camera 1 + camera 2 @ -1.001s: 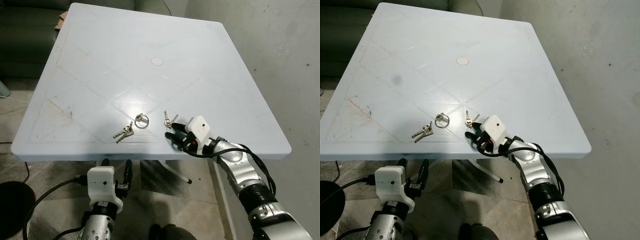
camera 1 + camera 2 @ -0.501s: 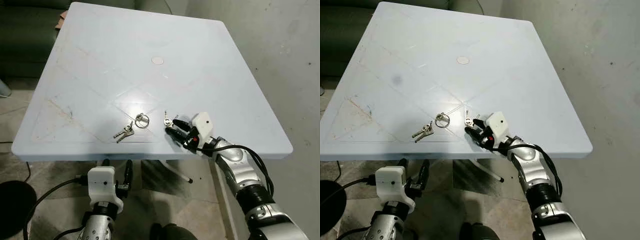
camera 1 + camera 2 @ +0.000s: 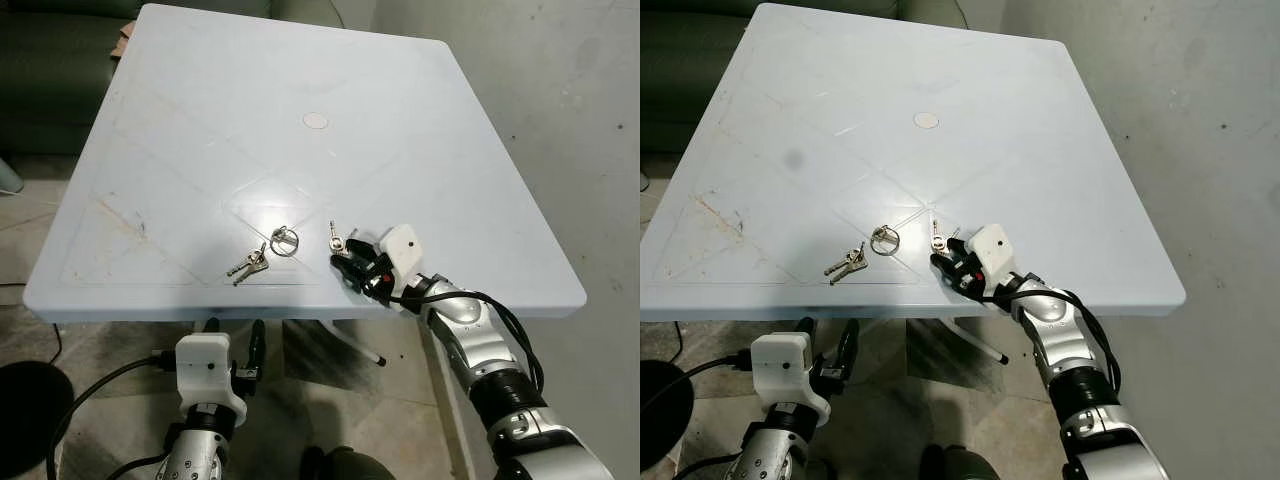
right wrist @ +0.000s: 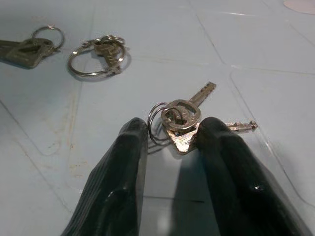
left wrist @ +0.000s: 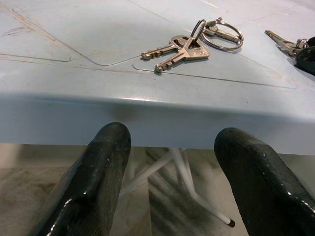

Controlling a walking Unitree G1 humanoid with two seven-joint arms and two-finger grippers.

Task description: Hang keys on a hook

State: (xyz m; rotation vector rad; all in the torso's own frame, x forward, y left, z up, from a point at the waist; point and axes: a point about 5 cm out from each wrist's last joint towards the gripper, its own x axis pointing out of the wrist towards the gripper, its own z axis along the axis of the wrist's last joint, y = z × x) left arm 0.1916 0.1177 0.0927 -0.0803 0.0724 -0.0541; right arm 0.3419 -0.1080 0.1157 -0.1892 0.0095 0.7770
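Observation:
A small bunch of keys (image 3: 335,239) lies on the pale blue table (image 3: 300,60) near its front edge. My right gripper (image 3: 350,258) rests on the table right beside that bunch. It is open, and in the right wrist view the key heads (image 4: 181,117) sit just ahead of the gap between its black fingers (image 4: 123,167). A second pair of keys (image 3: 248,265) and a large key ring (image 3: 284,241) lie to the left. My left gripper (image 3: 234,330) hangs open below the table's front edge.
A white round cap (image 3: 315,121) marks the table's middle. A dark green sofa (image 3: 50,60) stands behind the table at the left. A grey wall runs along the right side. A black cable (image 3: 90,395) and white table legs (image 3: 350,340) are under the table.
My right gripper has slid forward over the table edge toward the small key bunch, so its fingertips now reach the keys. The left arm and the other keys have not moved.

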